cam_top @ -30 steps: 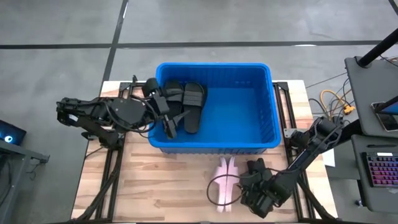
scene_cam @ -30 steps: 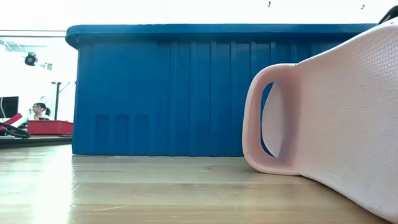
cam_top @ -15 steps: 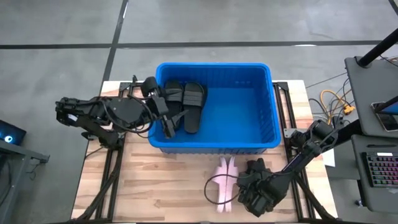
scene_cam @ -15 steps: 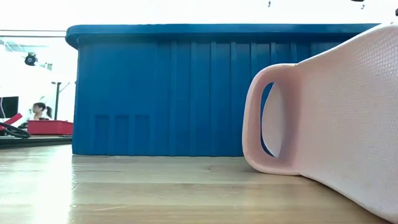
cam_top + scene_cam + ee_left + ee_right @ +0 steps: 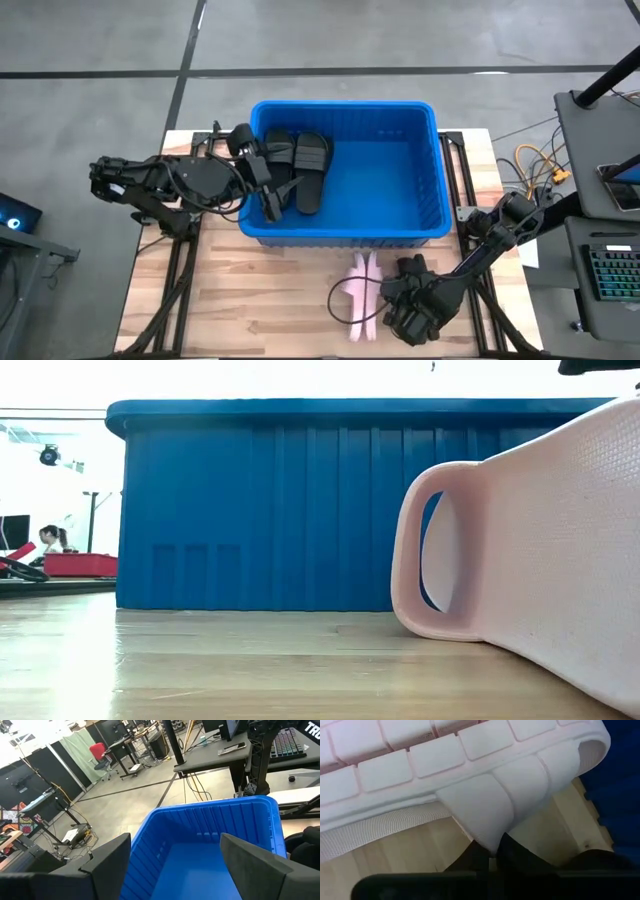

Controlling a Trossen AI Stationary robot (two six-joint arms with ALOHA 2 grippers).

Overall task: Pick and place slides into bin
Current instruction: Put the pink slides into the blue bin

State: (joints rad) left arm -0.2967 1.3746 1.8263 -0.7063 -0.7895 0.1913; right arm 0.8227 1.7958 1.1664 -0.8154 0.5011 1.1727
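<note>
Right wrist view: right gripper [image 5: 490,851] fingers, wide a second ago, now pinch the pink slide [image 5: 361,296] near the desk's front edge, below the bin [image 5: 440,215]. Grasp made; lift comes next. Left gripper [image 5: 262,170] spread wide over bin's left wall.

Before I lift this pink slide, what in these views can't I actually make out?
- Lower end of the left black slide in the bin: high view, the open left gripper covers part of it.
- Bin contents: low view, the wall hides the inside; left wrist view cuts off the bin floor.
- Right gripper, shut on the pink slide: high view, the arm covers its fingertips.
- Pink slide's full length: low view, cut off by the right edge.
</note>
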